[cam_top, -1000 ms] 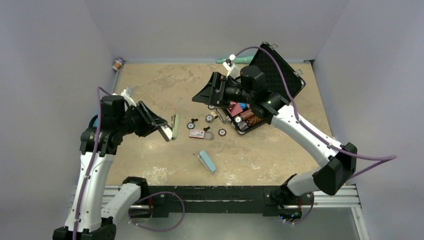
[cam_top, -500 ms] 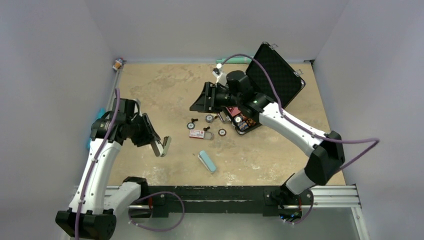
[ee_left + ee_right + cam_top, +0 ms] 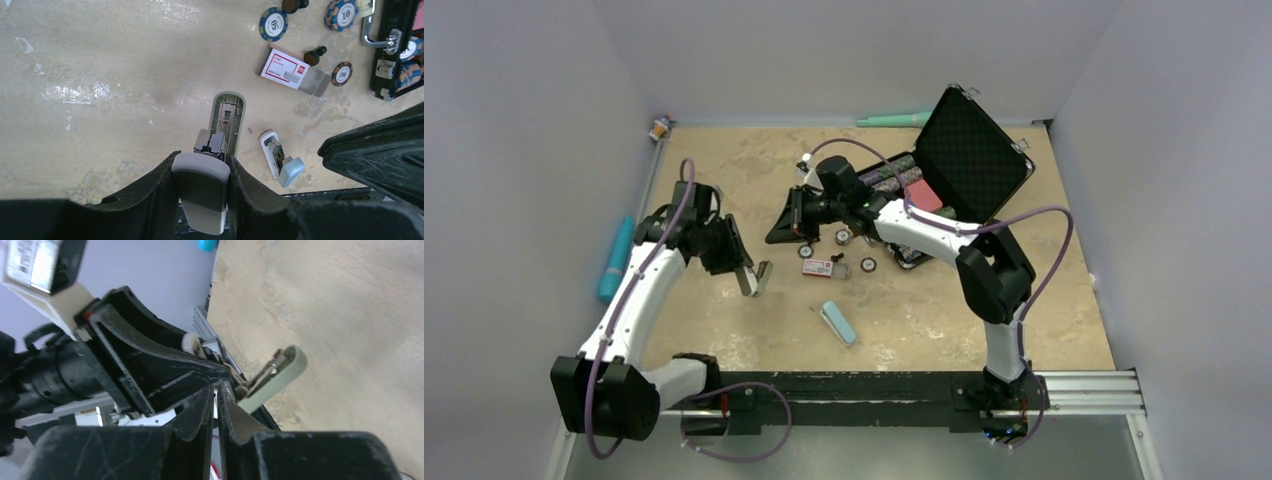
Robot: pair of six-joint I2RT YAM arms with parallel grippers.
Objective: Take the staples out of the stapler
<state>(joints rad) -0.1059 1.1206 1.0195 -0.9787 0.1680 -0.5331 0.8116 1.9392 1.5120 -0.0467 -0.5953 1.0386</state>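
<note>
A: Left jaws?
B: Clamped on an opened sage-green plastic stapler (image 3: 227, 112), silvery channel showing.
A: And the small light-blue plastic stapler (image 3: 837, 323)?
B: Lying free on the tan worktop (image 3: 724, 170), centre, towards the near edge.
A: Right jaws?
B: Narrow, a thin slit, just beyond the green stapler.

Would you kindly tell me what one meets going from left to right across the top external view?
A blue tube → left gripper holding a pale stapler → light-blue stapler → open black case.
</note>
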